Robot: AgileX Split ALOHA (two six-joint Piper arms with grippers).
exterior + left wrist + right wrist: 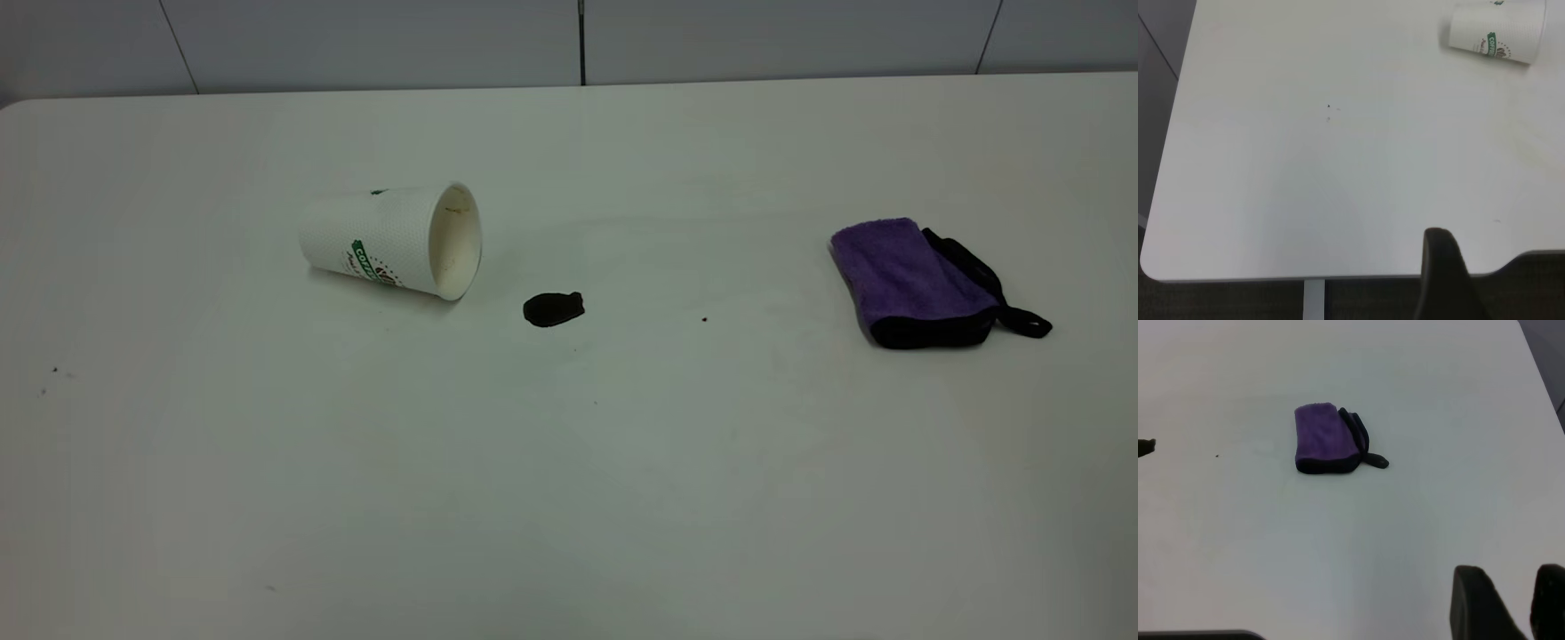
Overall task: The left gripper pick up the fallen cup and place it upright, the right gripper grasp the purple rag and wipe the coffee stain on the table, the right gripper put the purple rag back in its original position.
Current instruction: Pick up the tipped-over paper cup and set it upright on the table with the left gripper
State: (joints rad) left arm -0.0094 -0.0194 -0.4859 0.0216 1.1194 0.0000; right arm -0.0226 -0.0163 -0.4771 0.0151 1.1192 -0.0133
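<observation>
exterior view: coffee stain (553,309) between fallen cup (392,240) and purple rag (916,283); tools' openings unclear.

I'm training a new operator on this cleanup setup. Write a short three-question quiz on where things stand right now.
1. True or false: the cup stands upright on the table.
2. Multiple choice: what lies between the cup and the rag in the exterior view? A) a spoon B) the coffee stain C) a lid
3. Fill in: the rag's colour is ____ with black edging.

Key:
1. False. It lies on its side, mouth toward the stain.
2. B.
3. Purple.

Neither the left gripper nor the right gripper touches anything.
</observation>
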